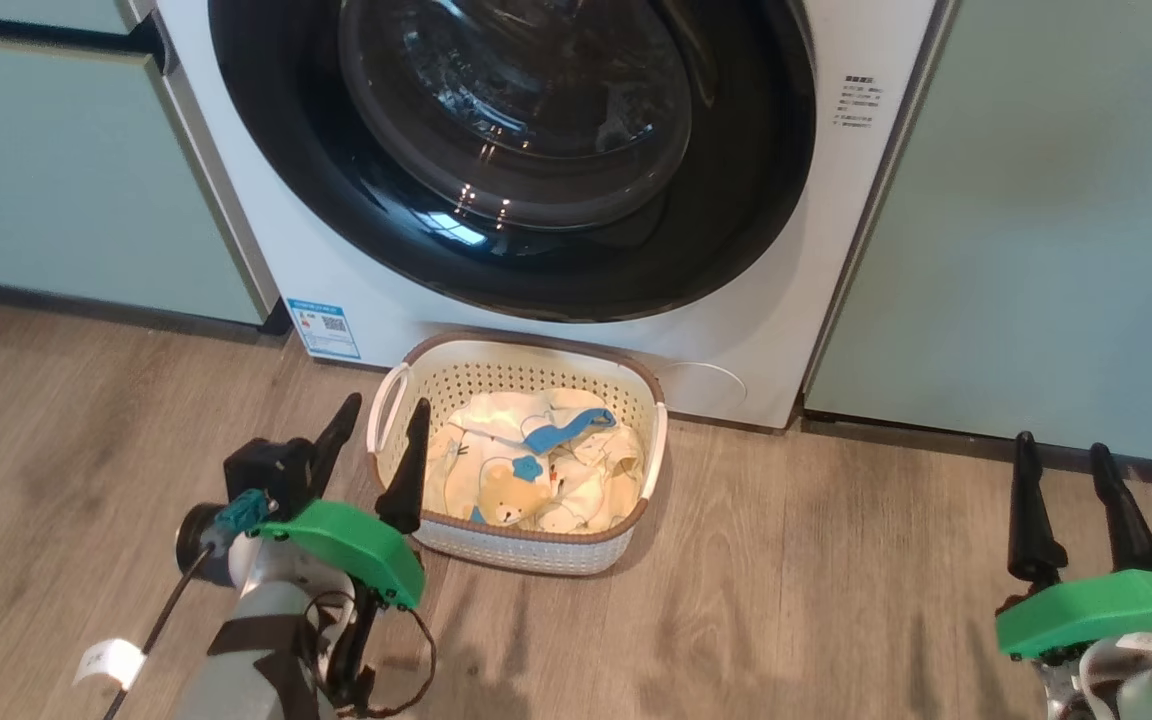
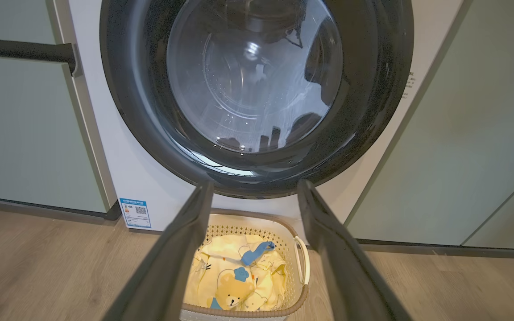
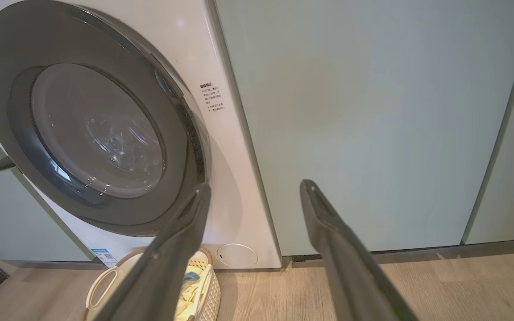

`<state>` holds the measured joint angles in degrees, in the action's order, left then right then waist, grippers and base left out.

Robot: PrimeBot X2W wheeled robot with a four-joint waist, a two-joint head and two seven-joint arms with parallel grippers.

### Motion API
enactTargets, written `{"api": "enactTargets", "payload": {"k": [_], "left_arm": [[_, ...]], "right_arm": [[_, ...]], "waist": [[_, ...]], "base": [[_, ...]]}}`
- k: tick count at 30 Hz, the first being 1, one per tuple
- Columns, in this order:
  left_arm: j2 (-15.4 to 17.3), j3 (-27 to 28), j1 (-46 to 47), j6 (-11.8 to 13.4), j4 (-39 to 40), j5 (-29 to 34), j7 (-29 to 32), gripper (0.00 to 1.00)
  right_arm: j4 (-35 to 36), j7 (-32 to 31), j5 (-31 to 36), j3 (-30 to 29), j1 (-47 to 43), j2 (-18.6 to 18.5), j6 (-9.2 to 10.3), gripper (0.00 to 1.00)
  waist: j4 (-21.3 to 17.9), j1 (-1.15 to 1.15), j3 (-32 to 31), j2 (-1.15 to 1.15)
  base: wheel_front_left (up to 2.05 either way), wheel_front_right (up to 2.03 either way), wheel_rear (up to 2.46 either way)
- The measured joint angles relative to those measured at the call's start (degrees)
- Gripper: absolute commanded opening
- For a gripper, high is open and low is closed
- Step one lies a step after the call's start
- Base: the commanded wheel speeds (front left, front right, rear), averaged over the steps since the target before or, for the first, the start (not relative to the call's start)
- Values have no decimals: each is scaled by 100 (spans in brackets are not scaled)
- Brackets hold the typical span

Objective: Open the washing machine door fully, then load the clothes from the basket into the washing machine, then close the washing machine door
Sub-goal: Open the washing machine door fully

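The white washing machine (image 1: 736, 330) stands ahead with its round glossy black door (image 1: 336, 190) slightly ajar; the door (image 2: 123, 102) and its glass bowl (image 3: 101, 133) also appear in both wrist views. On the floor before it sits the cream basket (image 1: 526, 545) holding the pale yellow clothes (image 1: 526, 465) with a teddy-bear print and blue trim. My left gripper (image 1: 384, 420) hangs open beside the basket's left handle, holding nothing. My right gripper (image 1: 1064, 448) stands open at the lower right, well clear of the basket.
Pale green cabinets (image 1: 66, 170) flank the machine on the left and right (image 1: 1046, 220). A dark bar handle (image 2: 20, 50) sticks out from the left cabinet. A blue sticker (image 1: 324, 327) marks the machine's lower left. Wooden floor (image 1: 786, 600) lies open between the grippers.
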<state>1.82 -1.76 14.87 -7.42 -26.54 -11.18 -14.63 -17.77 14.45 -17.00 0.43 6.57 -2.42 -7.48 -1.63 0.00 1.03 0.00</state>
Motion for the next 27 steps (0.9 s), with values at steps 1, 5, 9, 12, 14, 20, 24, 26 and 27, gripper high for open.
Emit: {"api": "enactTargets", "payload": {"k": [1,5,9,12,14,20,24,26,27], "left_arm": [[-1,-3,0,0,3,0,0,100],[12,15,-1,1,55,0,-1,100],[20,38,-1,1,85,63,-1,100],[20,83,-1,1,85,62,0,100],[20,123,-1,1,87,62,0,100],[18,160,-1,1,121,62,-1,100],[16,171,-1,1,121,69,-1,100],[15,176,-1,1,121,96,-1,100],[15,177,-1,1,120,108,0,100]], "right_arm": [[1,-1,0,2,0,1,0,100],[14,0,1,-1,2,1,0,100],[21,-1,1,-15,1,2,0,100],[21,0,1,-14,1,2,0,100],[21,0,1,-13,1,2,0,100],[21,0,1,-8,1,2,0,100],[26,-1,1,-8,1,2,0,100],[45,0,1,-8,1,2,0,100],[57,-1,1,-7,1,2,0,100]], "waist": [[-2,0,1,0],[-9,0,4,0],[-12,0,4,0],[-12,0,2,0],[-11,0,-4,0],[-11,0,-14,0],[-1,0,-5,0],[7,0,2,0],[13,0,6,0]], "base": [[59,59,-119],[40,40,-80],[9,9,-18],[0,0,0],[0,0,0],[0,0,0],[0,0,0],[0,0,0],[0,0,0]]}}
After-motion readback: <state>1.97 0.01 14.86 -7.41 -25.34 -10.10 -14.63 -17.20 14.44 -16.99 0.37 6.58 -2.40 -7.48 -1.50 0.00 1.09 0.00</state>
